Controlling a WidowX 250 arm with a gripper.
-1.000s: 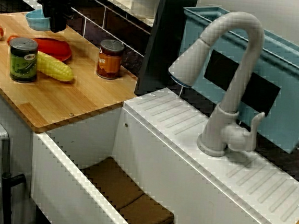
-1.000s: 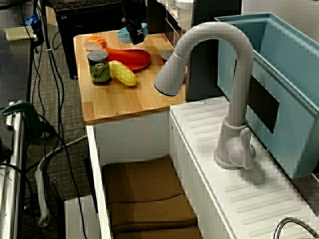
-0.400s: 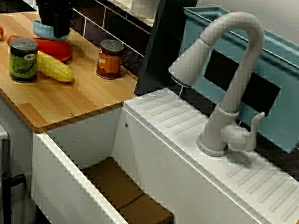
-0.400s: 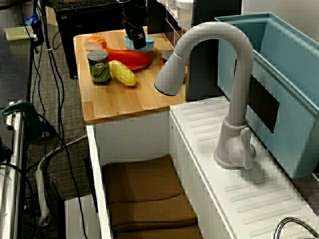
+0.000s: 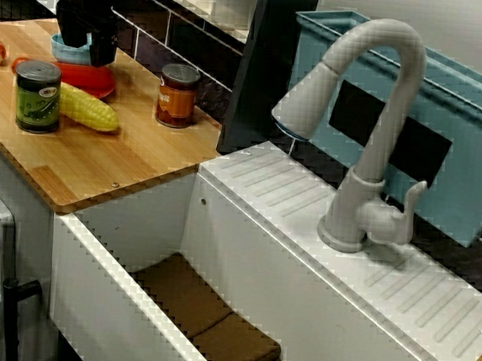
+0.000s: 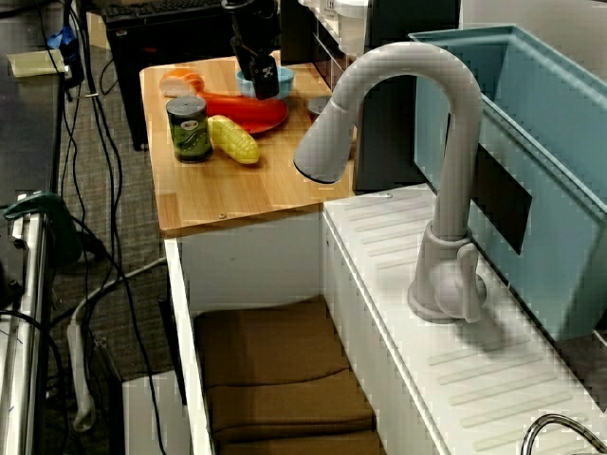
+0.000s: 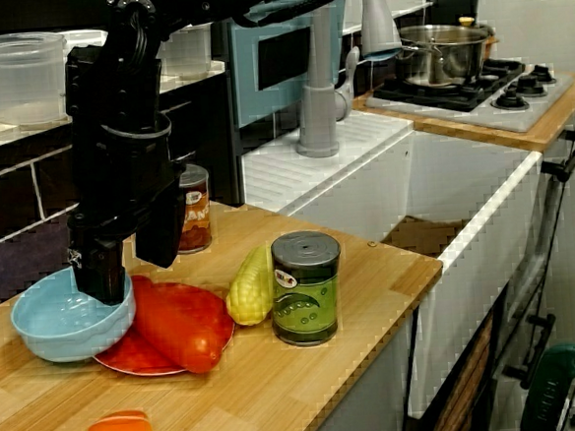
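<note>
- Nearest on the desk [image 7: 320, 396] stand a green can [image 7: 307, 288] and a corn cob [image 7: 248, 287], touching.
- Behind them, a red plate [image 7: 120, 358] bears a red vegetable [image 7: 177, 332].
- A blue bowl [image 7: 53, 326] overlaps the plate's edge.
- The hand [image 7: 129, 274] straddles the bowl's rim with its fingers apart, one inside and one outside.
- Farthest back is a brown jar [image 7: 194, 210].

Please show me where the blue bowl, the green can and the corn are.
blue bowl [image 7: 59, 340], counter-level view, front wall.
green can [image 7: 308, 298], counter-level view, label.
corn [image 7: 252, 287], counter-level view, middle of cob.
</note>
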